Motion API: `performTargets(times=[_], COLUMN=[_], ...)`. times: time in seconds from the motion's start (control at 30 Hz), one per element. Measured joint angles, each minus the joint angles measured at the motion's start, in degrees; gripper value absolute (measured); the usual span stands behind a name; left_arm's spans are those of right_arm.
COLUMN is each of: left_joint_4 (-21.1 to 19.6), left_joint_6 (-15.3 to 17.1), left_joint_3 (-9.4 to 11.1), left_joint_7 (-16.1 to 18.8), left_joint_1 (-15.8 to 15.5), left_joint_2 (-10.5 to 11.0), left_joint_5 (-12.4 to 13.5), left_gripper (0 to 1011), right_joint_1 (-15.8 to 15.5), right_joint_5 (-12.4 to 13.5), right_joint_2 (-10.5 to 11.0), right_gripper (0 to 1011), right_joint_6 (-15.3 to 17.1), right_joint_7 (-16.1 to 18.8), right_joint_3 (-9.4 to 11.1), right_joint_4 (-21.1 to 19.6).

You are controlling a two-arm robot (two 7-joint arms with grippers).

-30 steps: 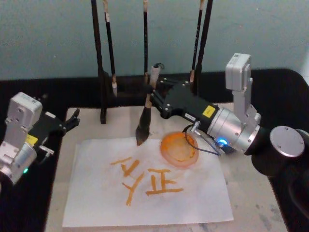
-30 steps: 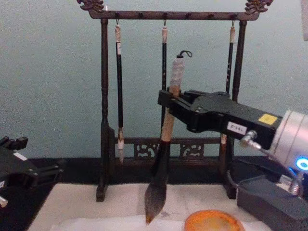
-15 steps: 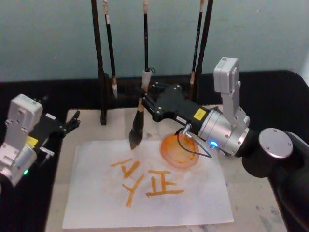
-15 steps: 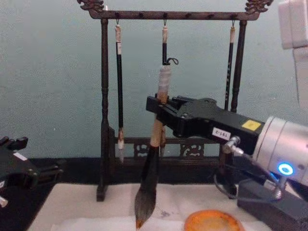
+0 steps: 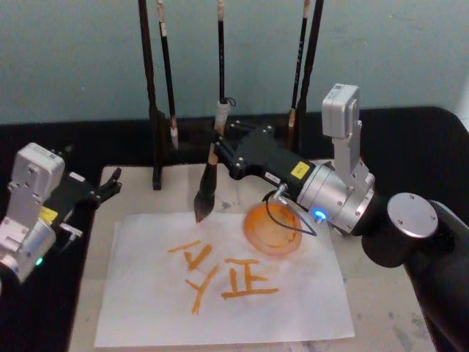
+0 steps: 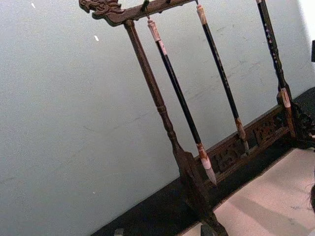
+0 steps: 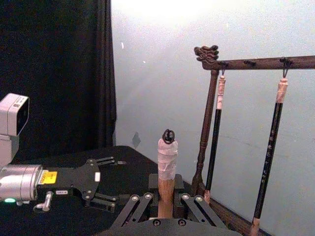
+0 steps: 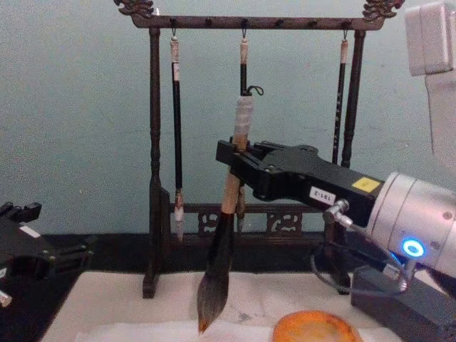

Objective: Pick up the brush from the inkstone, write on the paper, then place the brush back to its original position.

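Right hand point(image 5: 219, 151) clamped on tilted brush point(image 5: 204, 189), tip at paper point(image 5: 146, 293), left hand point(image 5: 110, 183) open aside

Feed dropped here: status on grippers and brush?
Right gripper shut on the brush, tip at far edge of the paper. Left gripper open, parked left. Orange dish right of tip, apart.

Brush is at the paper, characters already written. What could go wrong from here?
1. The brush, in the right gripper, has its tip at the paper's far edge; a stroke may run onto the mat.
2. Its cap loop looks close to the middle hanging brush; lifting might snag it.
3. The left gripper is parked aside, so only the dish pins the paper; wet bristles could drag it.
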Motion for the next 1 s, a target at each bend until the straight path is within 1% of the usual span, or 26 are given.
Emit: performTargets(times=[0.67, 1.0], left_joint_4=[0.0, 0.0], left_joint_6=[0.0, 0.0], left_joint_3=[0.0, 0.0], left_joint_7=[0.0, 0.0], left_joint_1=[0.0, 0.0], left_joint_2=[0.0, 0.0], left_joint_5=[0.0, 0.0], left_gripper=[1010, 1010], right_joint_1=[0.37, 0.06], right_joint_5=[-2.42, -3.27], right_joint_2=[-2.47, -2.62], right_gripper=[177, 177], right_joint_6=[-0.23, -0.27], right_joint_7=[0.91, 1.28], right_joint_3=[1.65, 2.16], right_joint_4=[2.98, 3.36])
